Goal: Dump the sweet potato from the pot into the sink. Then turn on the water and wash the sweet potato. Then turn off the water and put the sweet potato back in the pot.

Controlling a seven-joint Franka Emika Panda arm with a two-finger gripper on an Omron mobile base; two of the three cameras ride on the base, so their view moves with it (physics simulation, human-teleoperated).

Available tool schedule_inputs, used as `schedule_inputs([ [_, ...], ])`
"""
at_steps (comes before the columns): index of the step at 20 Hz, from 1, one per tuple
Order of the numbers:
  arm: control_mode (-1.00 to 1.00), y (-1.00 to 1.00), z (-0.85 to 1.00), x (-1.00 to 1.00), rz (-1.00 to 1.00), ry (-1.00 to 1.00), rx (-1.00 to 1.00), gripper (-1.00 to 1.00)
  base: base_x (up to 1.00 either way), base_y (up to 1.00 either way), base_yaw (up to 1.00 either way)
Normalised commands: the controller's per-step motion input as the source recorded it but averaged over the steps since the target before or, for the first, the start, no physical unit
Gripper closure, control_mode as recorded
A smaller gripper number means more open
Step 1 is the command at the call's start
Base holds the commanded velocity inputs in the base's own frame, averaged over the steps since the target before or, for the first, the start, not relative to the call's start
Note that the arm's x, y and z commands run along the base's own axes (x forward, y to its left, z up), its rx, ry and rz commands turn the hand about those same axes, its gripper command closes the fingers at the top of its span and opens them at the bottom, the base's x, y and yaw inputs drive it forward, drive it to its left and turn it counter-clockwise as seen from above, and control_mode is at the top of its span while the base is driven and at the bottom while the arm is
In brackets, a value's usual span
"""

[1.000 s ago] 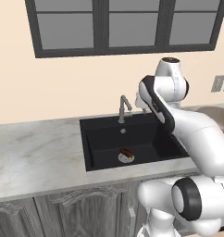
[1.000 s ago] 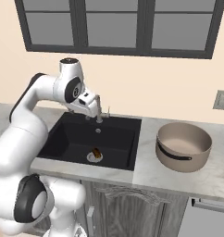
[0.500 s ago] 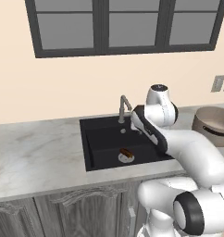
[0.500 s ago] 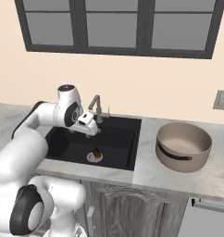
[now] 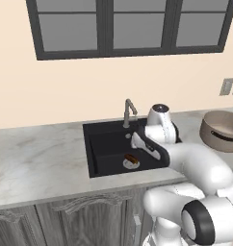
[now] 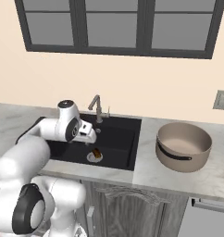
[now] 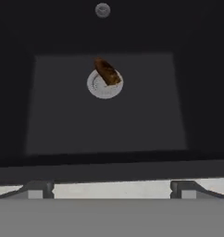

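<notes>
Orange sweet potato (image 7: 107,72) on drain (image 7: 104,84), below spread claw (image 7: 109,189)

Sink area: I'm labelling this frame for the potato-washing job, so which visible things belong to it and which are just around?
Part of the job:
- sweet potato, lying on the drain
- sink
- pot, upright on the counter right of the sink
- faucet, no stream visible
- gripper, fingers open above the basin

Just around:
- window
- wall outlet
- cabinet doors

arm bent low, gripper (image 7: 109,189) wide open
</notes>
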Motion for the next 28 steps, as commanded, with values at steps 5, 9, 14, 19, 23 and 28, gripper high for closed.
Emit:
schedule_inputs([
  [5,-1.00,0.11,-0.31,0.54,0.18,0.00,-0.01,-1.00,0.00,0.00,0.00],
  [9,-1.00,0.10,-0.37,0.47,0.16,0.00,-0.02,-1.00,0.00,0.00,0.00],
  [14,-1.00,0.04,-0.32,0.22,0.13,0.00,-0.01,-1.00,0.00,0.00,0.00],
  [19,-1.00,0.00,-0.26,0.17,0.06,0.00,0.00,-1.00,0.00,0.00,0.00],
  [23,-1.00,0.00,-0.23,0.18,0.01,0.00,0.00,-1.00,0.00,0.00,0.00],
  [28,-1.00,0.00,-0.22,0.21,0.00,0.00,0.00,-1.00,0.00,0.00,0.00],
])
